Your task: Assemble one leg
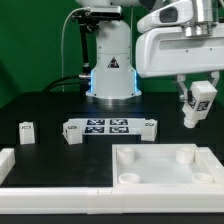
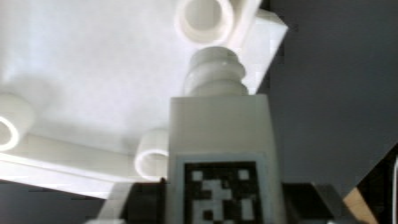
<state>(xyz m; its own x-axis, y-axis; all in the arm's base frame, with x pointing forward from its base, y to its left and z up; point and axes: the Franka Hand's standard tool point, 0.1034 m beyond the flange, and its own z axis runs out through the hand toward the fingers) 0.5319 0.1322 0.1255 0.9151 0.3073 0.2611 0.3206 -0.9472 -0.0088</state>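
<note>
The tray lies nearest on the surface; no leg stands in its sockets. Above its far corner, at the exterior view's right, the pincer is clenched on the leg, held airborne. Seating it is not yet done. A loose block lies farther back.

The leg stood closest to the camera, its black-and-white tag facing the lens. Its ribbed peg pointed toward the white tray. Round sockets occupied the tray's corners. The dark bench showed beside the tray.
</note>
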